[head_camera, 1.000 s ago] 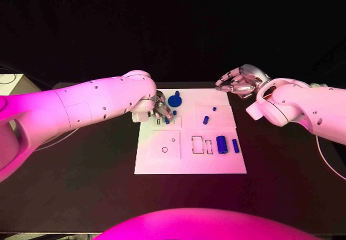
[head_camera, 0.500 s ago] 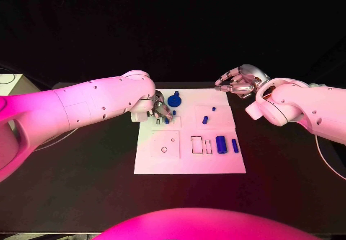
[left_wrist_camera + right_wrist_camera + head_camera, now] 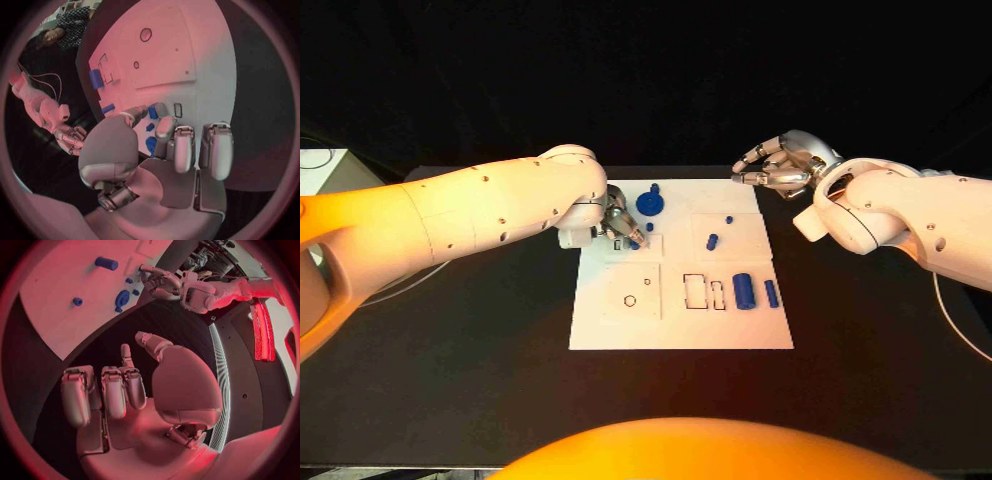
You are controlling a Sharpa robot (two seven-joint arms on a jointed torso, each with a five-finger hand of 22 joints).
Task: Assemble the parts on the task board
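The white task board (image 3: pixel 678 330) lies mid-table. My left hand (image 3: pixel 617 220) hovers over its far left part, and thumb and a finger pinch a small blue part (image 3: pixel 152 112) just above a slot (image 3: pixel 177 110). A blue gear-shaped part (image 3: pixel 651 202) stands beside it, with a small peg (image 3: pixel 730 217) and a short pin (image 3: pixel 713 240) to the right. A thick blue cylinder (image 3: pixel 744 290) and a thin bar (image 3: pixel 770 292) lie at the board's right side. My right hand (image 3: pixel 780 165) hangs off the board's far right corner, fingers loosely bent and holding nothing.
Outlined recesses (image 3: pixel 694 290) and a round hole (image 3: pixel 630 299) mark the board's middle. Black table (image 3: pixel 459 350) surrounds the board on all sides. A pale box (image 3: pixel 326 170) sits at the far left edge.
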